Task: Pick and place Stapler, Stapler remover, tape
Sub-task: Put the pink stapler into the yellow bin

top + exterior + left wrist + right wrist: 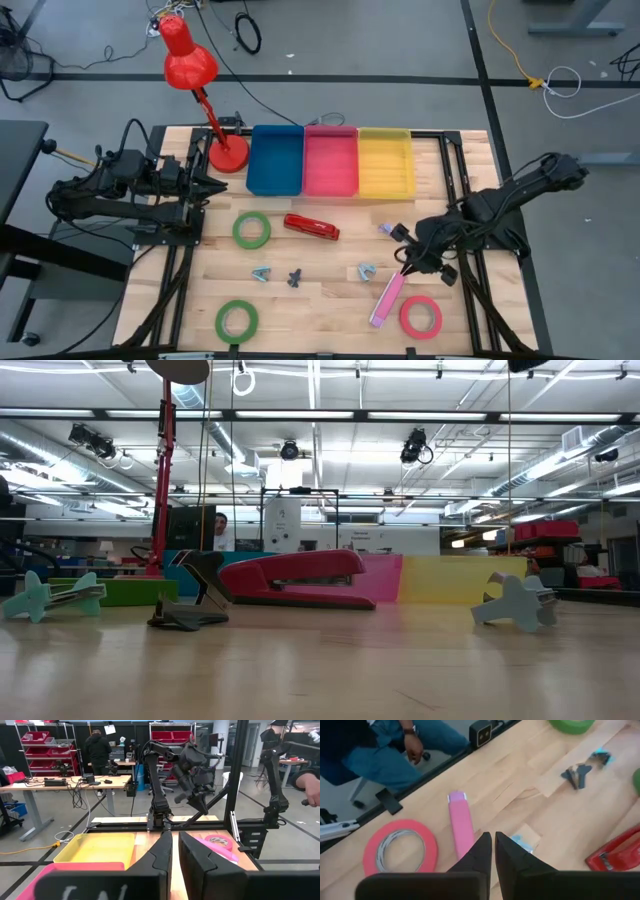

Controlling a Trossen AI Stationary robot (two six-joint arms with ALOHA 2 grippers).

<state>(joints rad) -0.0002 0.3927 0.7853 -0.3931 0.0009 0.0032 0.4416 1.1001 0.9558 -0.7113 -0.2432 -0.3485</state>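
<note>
A red stapler (311, 227) lies mid-table and a pink stapler (387, 298) lies near the right front. Three staple removers rest flat on the wood: light blue (261, 274), dark (295, 278) and light blue (366, 271). Of the tape rolls, two green ones (251, 230) (237, 320) and a red one (421, 317) also lie flat. My right gripper (492, 842) is shut and slants down over the table, above the pink stapler (461, 825) and a light blue remover (522, 842), holding nothing. My left gripper (175, 842) is shut, level, at the left by the lamp base.
Blue (275, 160), pink (331, 160) and yellow (386, 163) bins stand in a row at the table's far edge. A red desk lamp (190, 65) stands at the far left. A small purple item (385, 229) lies near my right arm. A person sits beyond the near edge (395, 750).
</note>
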